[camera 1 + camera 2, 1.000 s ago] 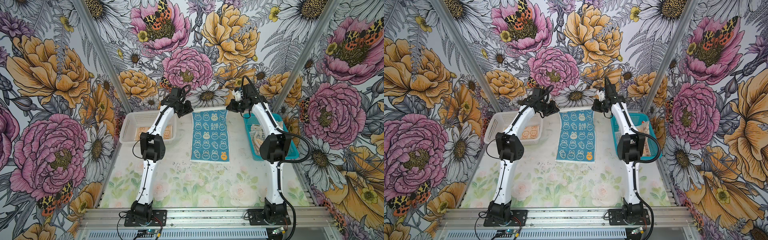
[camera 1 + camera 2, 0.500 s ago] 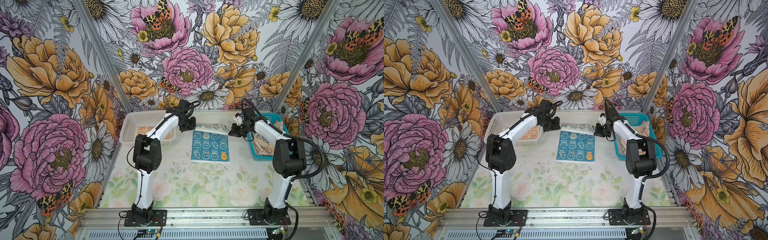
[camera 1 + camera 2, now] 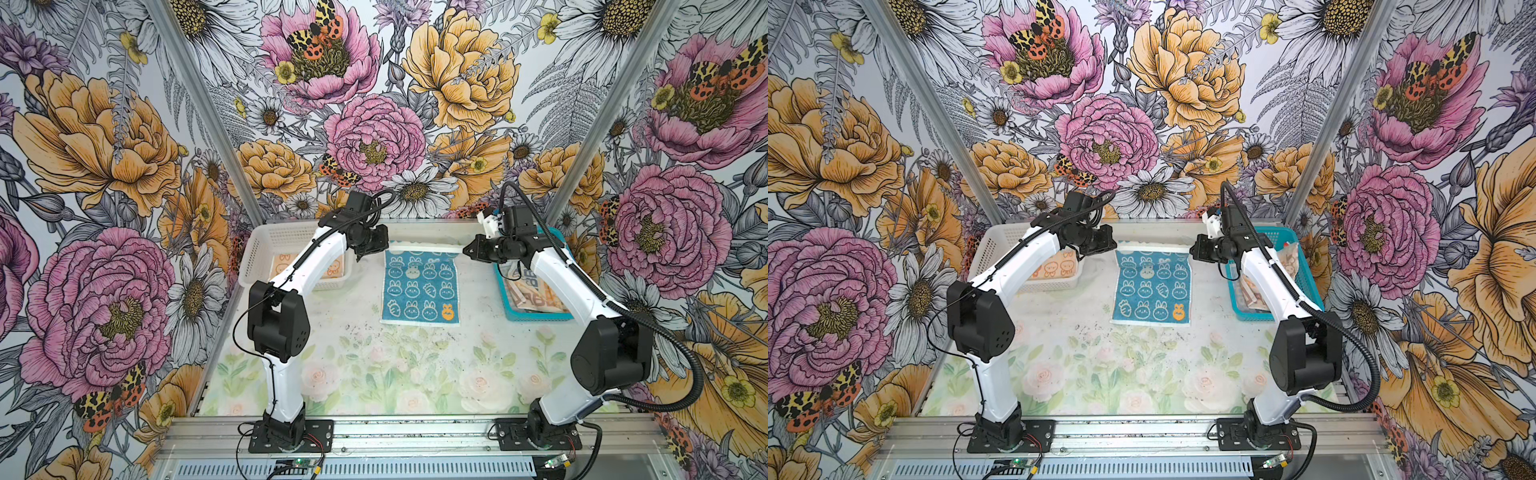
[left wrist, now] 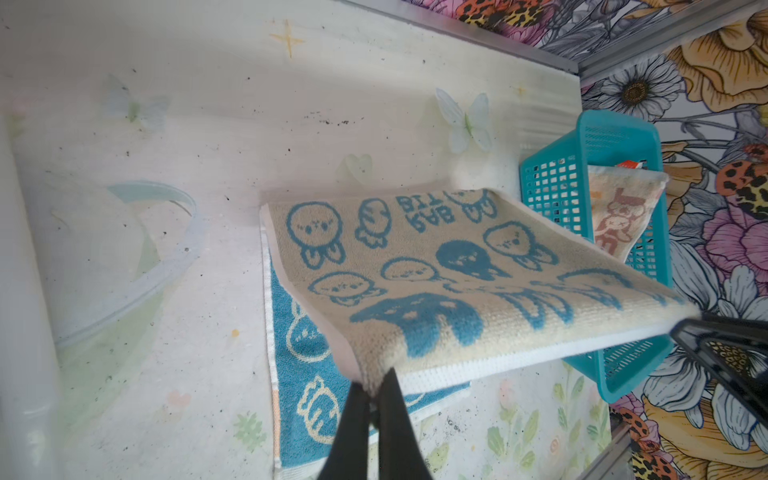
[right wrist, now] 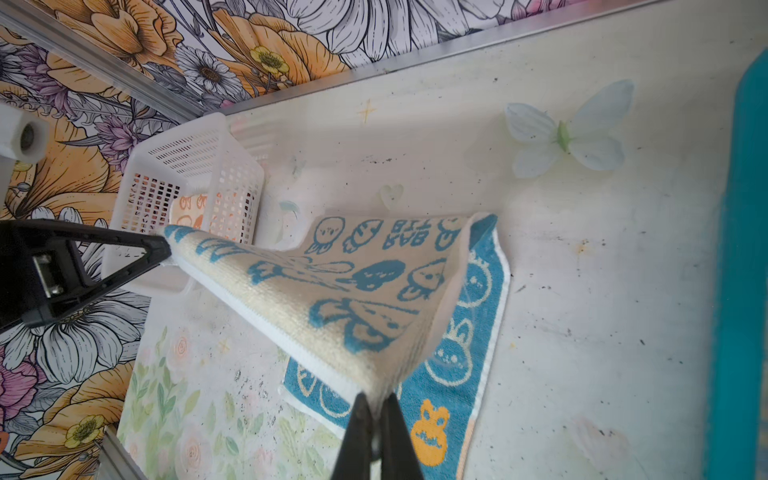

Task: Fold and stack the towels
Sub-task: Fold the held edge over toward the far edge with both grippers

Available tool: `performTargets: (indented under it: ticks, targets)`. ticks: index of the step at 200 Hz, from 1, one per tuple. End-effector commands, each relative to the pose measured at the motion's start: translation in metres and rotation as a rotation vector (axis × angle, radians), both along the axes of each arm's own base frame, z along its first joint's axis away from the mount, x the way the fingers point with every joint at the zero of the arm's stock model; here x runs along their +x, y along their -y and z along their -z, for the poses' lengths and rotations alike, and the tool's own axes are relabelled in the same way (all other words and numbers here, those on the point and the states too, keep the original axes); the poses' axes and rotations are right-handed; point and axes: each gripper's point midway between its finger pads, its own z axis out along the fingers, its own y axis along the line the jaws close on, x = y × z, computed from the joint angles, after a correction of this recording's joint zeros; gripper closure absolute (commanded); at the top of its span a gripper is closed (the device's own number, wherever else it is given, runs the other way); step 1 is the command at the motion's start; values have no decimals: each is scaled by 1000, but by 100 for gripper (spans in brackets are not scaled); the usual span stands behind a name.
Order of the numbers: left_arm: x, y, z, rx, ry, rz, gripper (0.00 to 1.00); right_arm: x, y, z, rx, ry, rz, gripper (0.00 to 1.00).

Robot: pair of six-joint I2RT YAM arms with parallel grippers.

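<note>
Currently L+R jaws pinched tight on far corners of blue towel (image 3: 420, 291).

Blue towel (image 3: 420, 289) looped terry cloth; teal basket (image 4: 590, 137) perforated plastic.

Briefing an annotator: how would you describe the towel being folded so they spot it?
On the table, between the white basket and the teal basket, lies the blue towel, its far edge lifted by the left gripper and right gripper. Unlike the basket towels, it is blue with cream bunnies.
</note>
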Motion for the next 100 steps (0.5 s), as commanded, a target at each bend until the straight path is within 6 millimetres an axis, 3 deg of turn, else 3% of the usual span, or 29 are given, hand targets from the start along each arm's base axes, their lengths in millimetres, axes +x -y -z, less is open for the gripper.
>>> performTargets:
  ticks: [1, 34, 50, 73, 100]
  targets:
    - [1, -41, 15, 116, -11, -93, 100, -17, 32, 53, -118, -137, 109, 100]
    - [-23, -50, 49, 187, -77, -89, 100, -40, 26, 103, -107, -249, 105, 100]
    - [-24, -54, 53, 182, -93, -96, 100, -40, 25, 112, -100, -267, 112, 100]
    - [-10, -55, 26, 167, -25, -115, 100, -21, 28, 90, -99, -204, 135, 100]
    - [12, -46, -20, 117, 86, -119, 100, 11, 42, 30, -79, -57, 199, 100]
